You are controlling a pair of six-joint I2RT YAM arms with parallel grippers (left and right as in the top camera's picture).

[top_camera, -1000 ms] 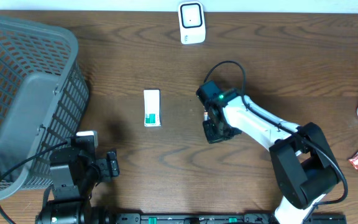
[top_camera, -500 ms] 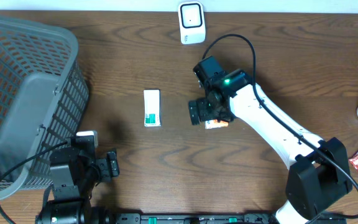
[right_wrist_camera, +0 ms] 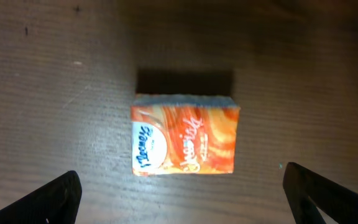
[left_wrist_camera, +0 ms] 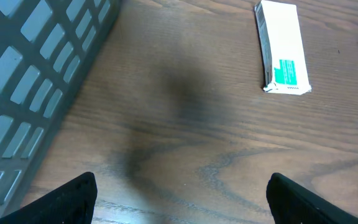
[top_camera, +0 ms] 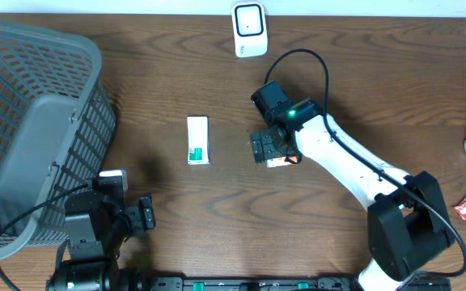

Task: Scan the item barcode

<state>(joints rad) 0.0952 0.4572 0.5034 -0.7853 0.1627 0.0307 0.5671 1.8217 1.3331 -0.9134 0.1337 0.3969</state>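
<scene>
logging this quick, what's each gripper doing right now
left gripper: open, empty
right gripper: open, above the tissue pack, not holding it

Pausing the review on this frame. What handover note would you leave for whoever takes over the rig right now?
Left pincer: open, empty, beside the grey basket.
Right pincer: open, over the orange tissue pack, not gripping it.
Things: the pack lies flat on the table; white-and-green box between it and the basket; white scanner at the far edge.
Done: no scan can be confirmed.
Left: grasp an item and present its barcode to the scanner.
</scene>
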